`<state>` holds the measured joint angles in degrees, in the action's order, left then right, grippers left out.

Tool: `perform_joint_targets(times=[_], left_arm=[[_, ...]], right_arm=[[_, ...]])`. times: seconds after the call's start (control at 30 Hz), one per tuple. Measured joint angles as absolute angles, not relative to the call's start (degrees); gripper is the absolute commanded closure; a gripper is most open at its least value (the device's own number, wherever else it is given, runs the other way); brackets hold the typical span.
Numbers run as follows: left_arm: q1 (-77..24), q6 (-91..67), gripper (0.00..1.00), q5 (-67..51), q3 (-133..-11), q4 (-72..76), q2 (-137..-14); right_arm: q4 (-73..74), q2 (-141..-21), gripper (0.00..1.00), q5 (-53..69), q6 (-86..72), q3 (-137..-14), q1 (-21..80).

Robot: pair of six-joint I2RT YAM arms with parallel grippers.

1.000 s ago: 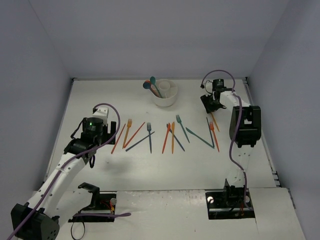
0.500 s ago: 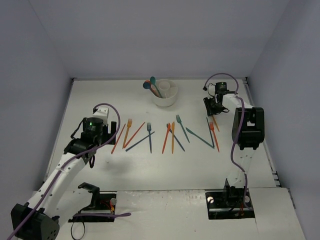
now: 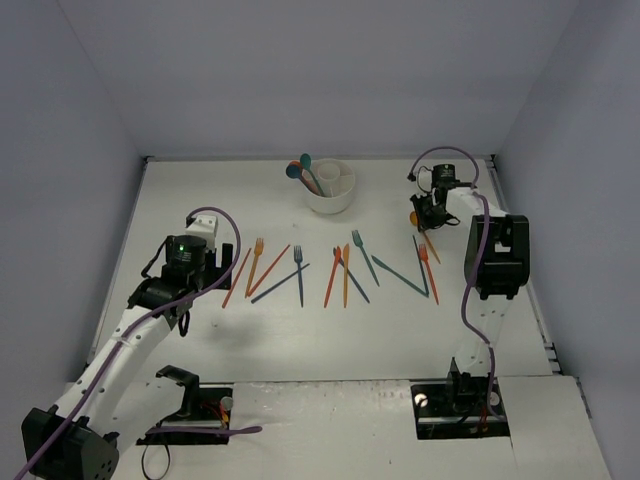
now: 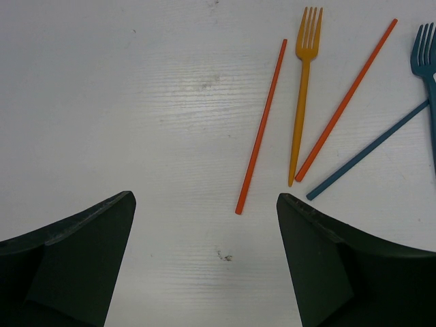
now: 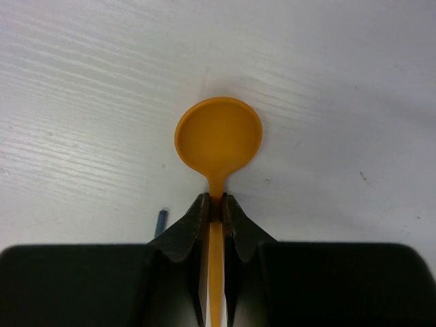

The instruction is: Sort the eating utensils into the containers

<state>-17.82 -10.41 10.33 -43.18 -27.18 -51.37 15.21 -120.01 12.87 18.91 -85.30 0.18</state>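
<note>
An orange spoon (image 5: 219, 136) lies on the white table, and my right gripper (image 5: 216, 204) is shut on its neck just below the bowl. In the top view that gripper (image 3: 422, 216) is at the back right. The white divided cup (image 3: 343, 201) stands at the back centre with teal spoons (image 3: 305, 163) leaning out of it. Several orange, red-orange, teal and blue utensils (image 3: 345, 272) lie in a row across the middle. My left gripper (image 4: 204, 197) hangs open above bare table, just left of a red-orange stick (image 4: 261, 126) and an orange fork (image 4: 303, 95).
Grey walls close in the table on three sides. A blue stick (image 4: 368, 153) and a blue fork (image 4: 426, 54) lie right of the left gripper. A blue stick end (image 5: 161, 219) shows beside the right fingers. Both arm bases sit at the near edge.
My right gripper shifted slightly right and its jaws closed onto the orange spoon's neck. The left arm has not moved.
</note>
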Motion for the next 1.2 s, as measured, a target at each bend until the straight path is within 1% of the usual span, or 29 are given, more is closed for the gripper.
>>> perform_joint_targets(times=[0.3, 0.4, 0.57, 0.73, 0.87, 1.07, 1.2], left_arm=[[-17.8, -10.4, 0.18, 10.3, -43.2, -27.2, -51.4], [-17.8, -10.4, 0.18, 10.4, -43.2, -27.2, -51.2], [-17.8, -10.4, 0.18, 10.5, -43.2, -27.2, -49.8], [-17.8, -10.5, 0.18, 10.6, -43.2, -27.2, -46.3], [-17.8, -10.7, 0.18, 10.3, -43.2, -27.7, -42.6], [-17.8, -10.7, 0.18, 9.2, -42.2, -26.7, -39.8], [-17.8, -10.7, 0.18, 9.3, -41.7, -26.1, -41.0]], right_arm=[[17.4, -119.8, 1.0, 10.7, 20.6, -91.4, -0.7], [17.9, -117.5, 1.0, 10.8, 22.3, -94.9, 2.4], [16.0, -113.1, 1.0, 12.8, 23.8, -102.0, 11.7], [7.6, -110.2, 1.0, 16.6, 23.2, -104.5, 21.7], [-1.4, -110.3, 1.0, 20.7, 21.0, -104.1, 26.9], [-18.6, -112.5, 1.0, 27.7, 14.8, -102.3, 27.5], [-25.8, -117.2, 1.0, 31.0, 12.0, -102.5, 27.3]])
